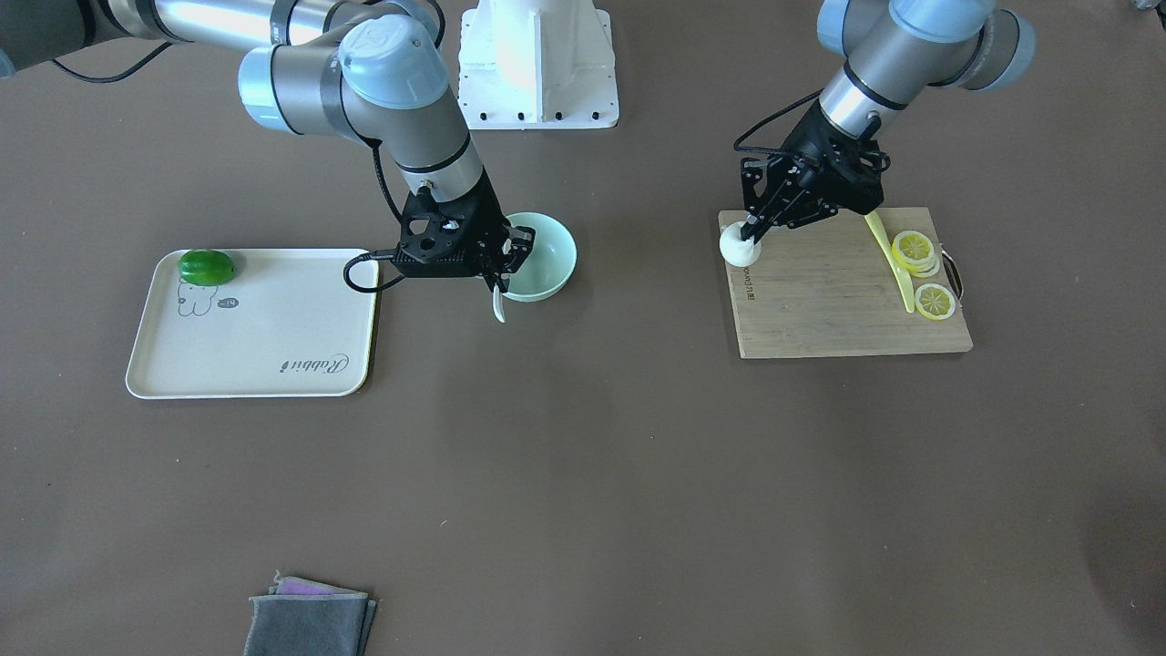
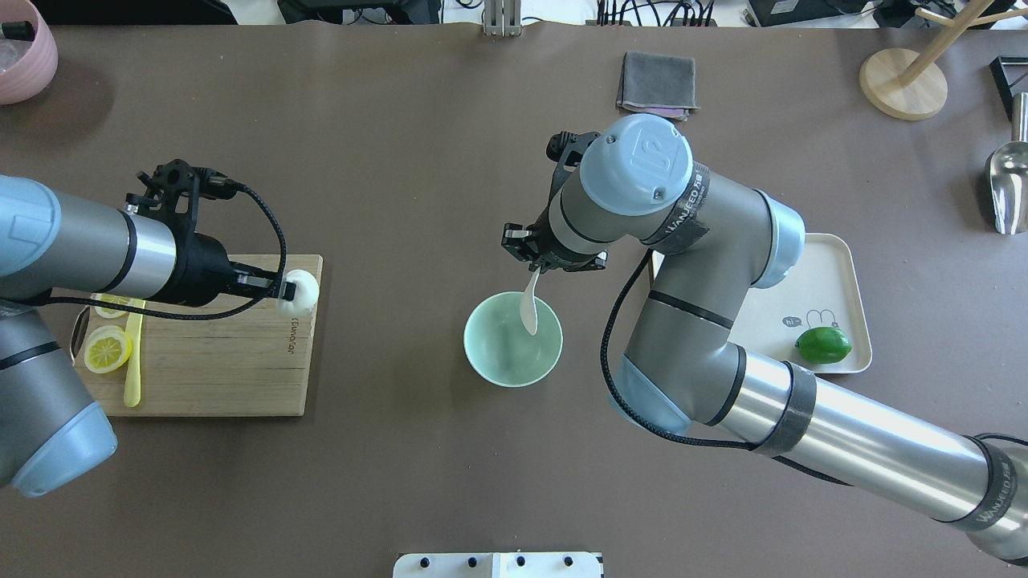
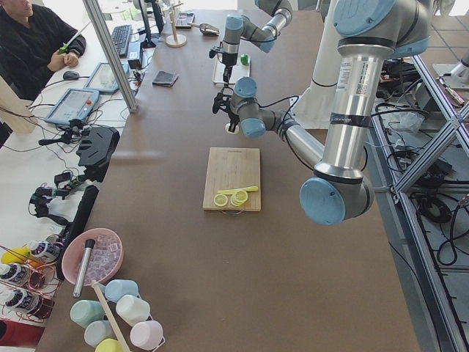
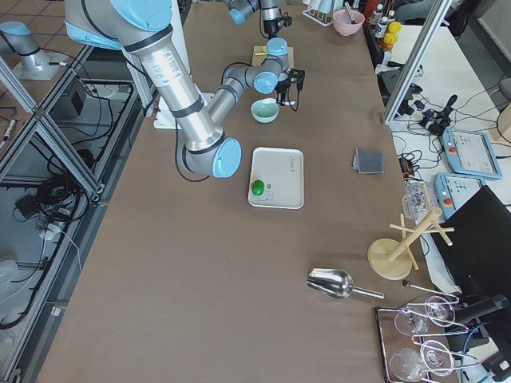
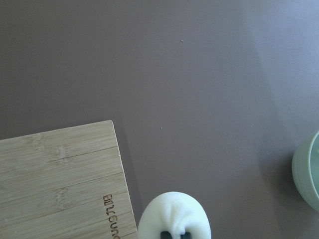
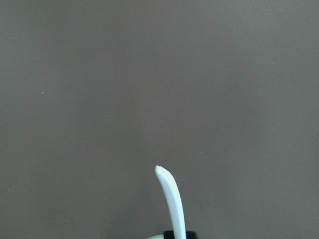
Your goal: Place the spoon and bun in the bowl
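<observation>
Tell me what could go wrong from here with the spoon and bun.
The spoon hangs from the right gripper above the bowl, near its rim; released off-centre, it might tip out. The bun, pinched by the left gripper at the cutting board corner, could slip in transit. Both arms may crowd the bowl.

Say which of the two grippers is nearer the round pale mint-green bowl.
The right gripper: its cream-white soup spoon hangs over the bowl. The left gripper holds the white pleated bun at a corner of the wooden cutting board, well apart.
</observation>
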Controlling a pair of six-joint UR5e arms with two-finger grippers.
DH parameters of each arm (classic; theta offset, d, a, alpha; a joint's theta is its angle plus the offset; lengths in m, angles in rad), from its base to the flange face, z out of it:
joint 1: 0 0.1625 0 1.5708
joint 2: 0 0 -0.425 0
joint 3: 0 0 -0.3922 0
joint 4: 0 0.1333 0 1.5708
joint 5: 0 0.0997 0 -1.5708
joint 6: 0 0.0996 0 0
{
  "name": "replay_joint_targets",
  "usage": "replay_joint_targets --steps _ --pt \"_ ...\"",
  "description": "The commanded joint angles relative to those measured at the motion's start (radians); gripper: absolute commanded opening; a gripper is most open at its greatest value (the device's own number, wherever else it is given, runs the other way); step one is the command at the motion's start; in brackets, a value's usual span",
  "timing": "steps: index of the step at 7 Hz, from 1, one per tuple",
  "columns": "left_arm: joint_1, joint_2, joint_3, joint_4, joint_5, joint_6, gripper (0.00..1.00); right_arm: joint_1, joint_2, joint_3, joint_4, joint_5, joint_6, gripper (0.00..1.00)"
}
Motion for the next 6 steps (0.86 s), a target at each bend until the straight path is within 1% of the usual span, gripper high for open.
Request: replay_joint_targets --steps 1,2,3,5,6 --pt "-0.028 -0.059 0.045 0.015 -0.025 0.003 0.00 -0.034 0.006 -0.014 0.001 -0.001 0.003 0.00" --pt "-0.049 -0.063 0.053 0.015 -0.051 0.003 0.00 -0.054 0.006 -0.024 0.002 -0.030 0.001 0.00" --pt "-0.054 -0.065 0.056 0.018 -0.051 0.018 0.00 -0.063 0.006 -0.037 0.002 -0.041 0.001 0.00" --pt "-0.063 -0.073 0.062 0.023 -0.059 0.023 0.00 -0.066 0.009 -0.030 0.005 -0.041 0.000 0.99" --pt "-0.063 -0.109 0.059 0.061 -0.059 0.021 0.00 -0.057 0.007 -0.013 0.014 -0.037 -0.014 1.00"
